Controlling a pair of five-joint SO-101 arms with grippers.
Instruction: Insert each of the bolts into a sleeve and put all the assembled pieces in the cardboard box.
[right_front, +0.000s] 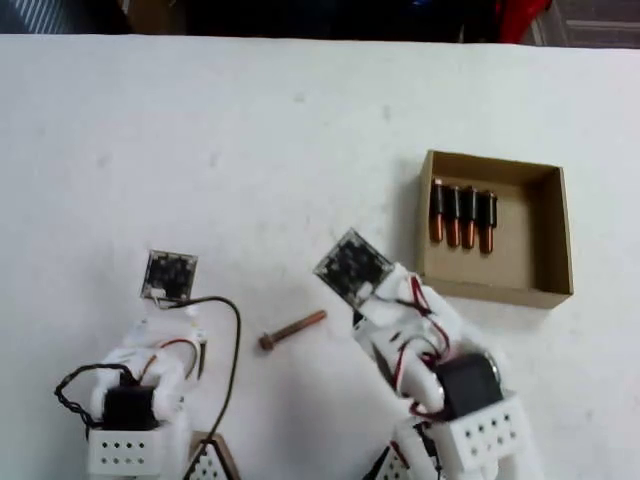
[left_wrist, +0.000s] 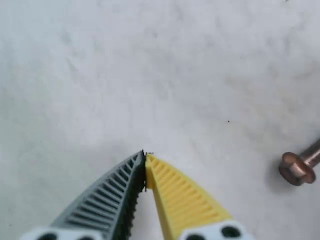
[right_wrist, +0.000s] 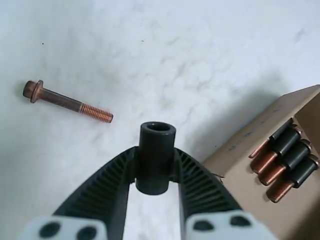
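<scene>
Closest in, the left gripper is sitting with its grey and yellow fingers pressed together at the tips, gripping nothing, over bare table. The right wrist view is giving us the grip detail: the right gripper is clamping a black sleeve between its fingers, hollow end showing. Just beyond, a loose copper bolt is lying flat on the table. The high view is supplying the layout: that bolt is resting between the two arms. Farther off, the cardboard box is holding four assembled pieces side by side near one wall.
</scene>
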